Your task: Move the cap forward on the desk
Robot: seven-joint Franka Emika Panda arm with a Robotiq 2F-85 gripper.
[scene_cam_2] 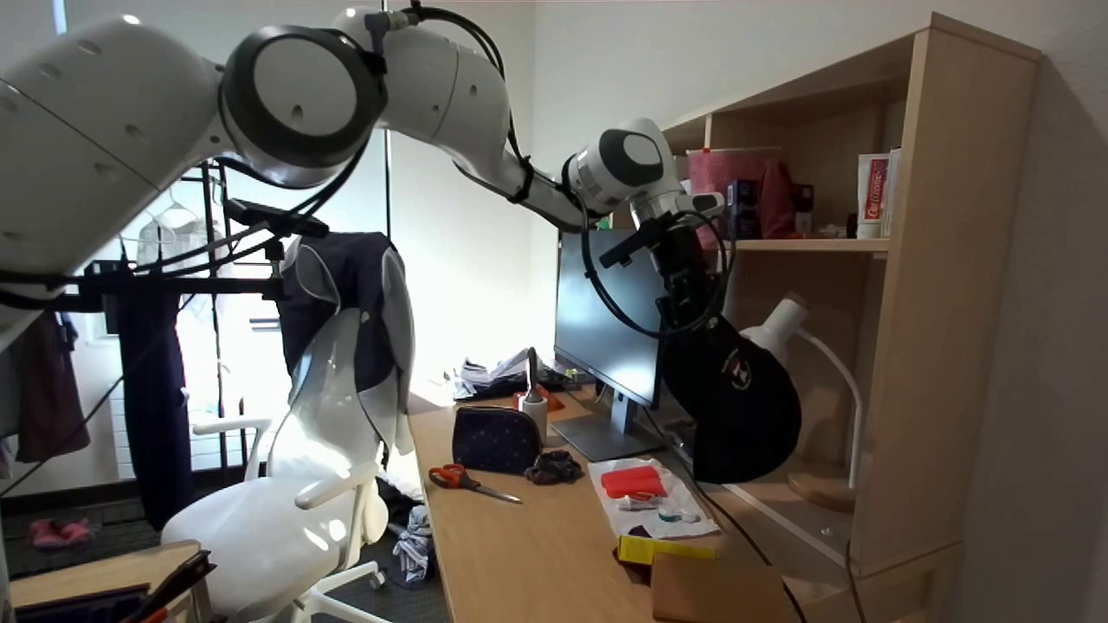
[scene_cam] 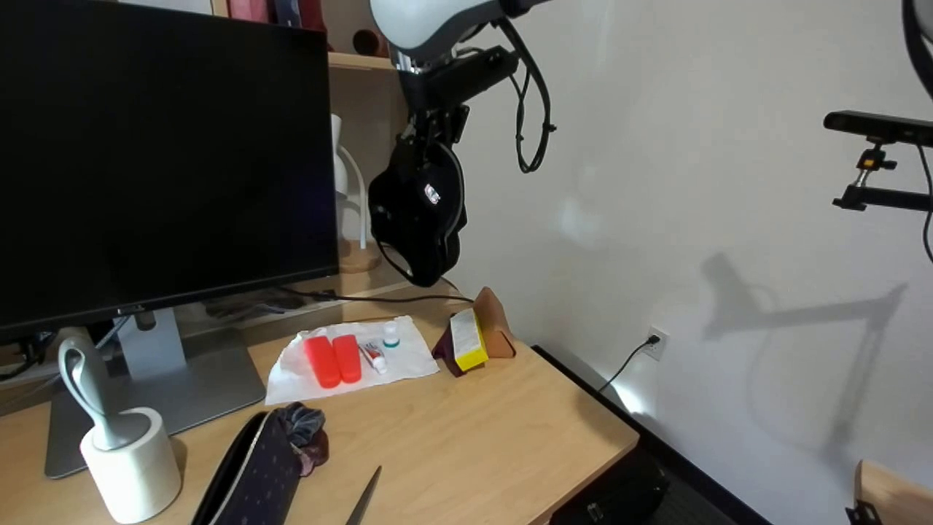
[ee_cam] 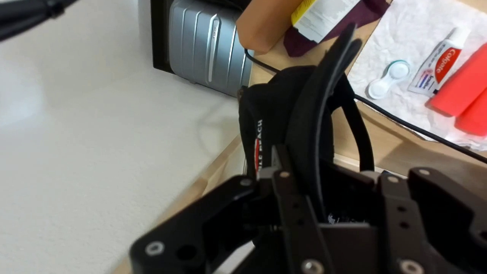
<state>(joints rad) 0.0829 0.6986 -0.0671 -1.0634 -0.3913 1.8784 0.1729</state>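
The black cap (scene_cam: 415,211) hangs in the air from my gripper (scene_cam: 431,142), above the back part of the light wooden desk (scene_cam: 466,430). In an exterior view, the cap (scene_cam_2: 736,407) hangs down in front of the lamp and shelf, its red-white mark facing out; the gripper (scene_cam_2: 692,298) is just above it. In the wrist view, the jaws (ee_cam: 304,163) are closed around the brim of the cap (ee_cam: 272,102), which stands on edge between the fingers. The strap hangs as a loop to the right. The fingertips are partly hidden by dark fabric.
A monitor (scene_cam: 168,160) and a lamp (scene_cam_2: 779,329) stand close to the cap, with the shelf (scene_cam_2: 943,346) behind. A white cloth (scene_cam: 401,364) with red cases, a brown box (scene_cam: 496,324), a dark pouch (scene_cam: 255,467), a white mug (scene_cam: 135,467) and scissors (scene_cam_2: 467,480) lie on the desk.
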